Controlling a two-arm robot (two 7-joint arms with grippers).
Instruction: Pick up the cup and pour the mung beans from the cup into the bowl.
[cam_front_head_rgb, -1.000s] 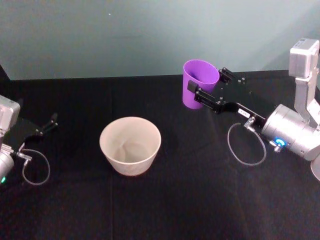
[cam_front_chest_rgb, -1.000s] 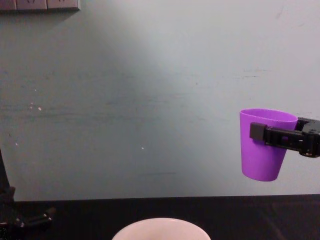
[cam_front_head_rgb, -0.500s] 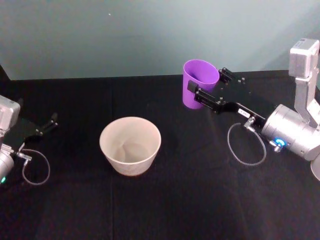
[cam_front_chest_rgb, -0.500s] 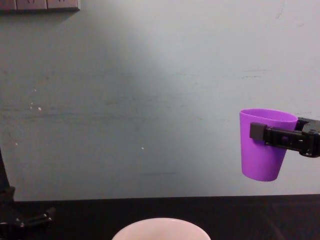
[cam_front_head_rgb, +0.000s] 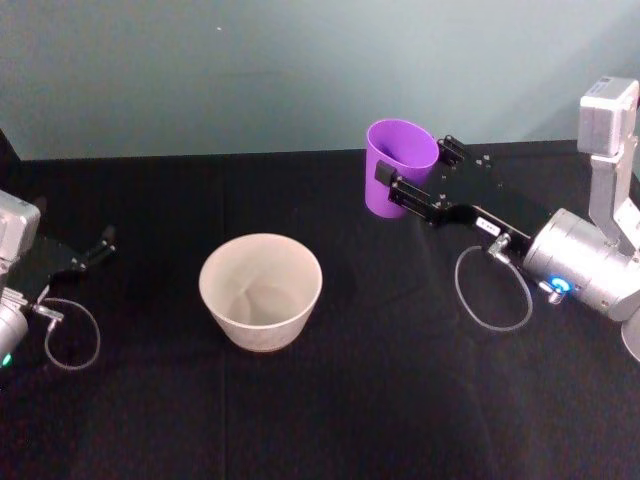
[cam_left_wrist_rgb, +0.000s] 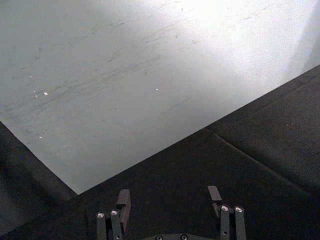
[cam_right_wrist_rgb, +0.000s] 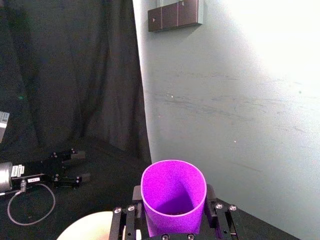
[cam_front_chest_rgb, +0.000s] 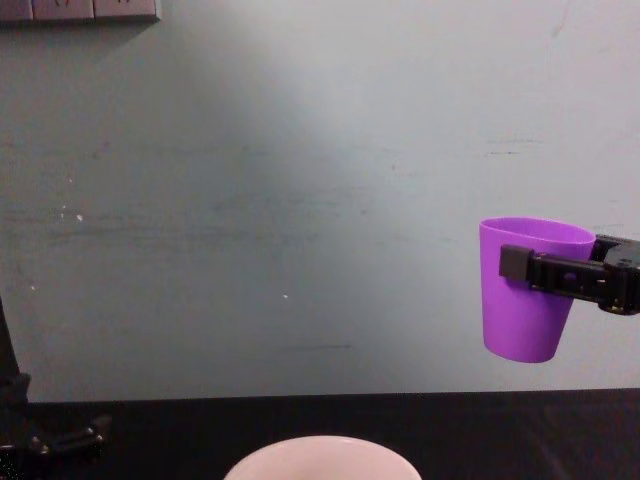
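Observation:
My right gripper (cam_front_head_rgb: 412, 168) is shut on the purple cup (cam_front_head_rgb: 400, 160), one finger on each side just below its rim. The cup (cam_front_chest_rgb: 525, 310) hangs upright, well above the black table, to the right of and behind the white bowl (cam_front_head_rgb: 262, 325). In the right wrist view the cup (cam_right_wrist_rgb: 172, 192) shows purple inner walls and a shadowed bottom; the mung beans are hidden. The bowl's rim (cam_front_chest_rgb: 320, 446) sits low in the chest view. My left gripper (cam_front_head_rgb: 95, 252) rests open at the table's left edge, its fingers (cam_left_wrist_rgb: 123, 199) apart over bare cloth.
A black cloth covers the table (cam_front_head_rgb: 400, 400) up to a pale green wall (cam_front_head_rgb: 250, 70). Cable loops lie beside each wrist (cam_front_head_rgb: 495, 290). A dark curtain (cam_right_wrist_rgb: 65, 75) hangs beyond the left arm. There is free room around the bowl.

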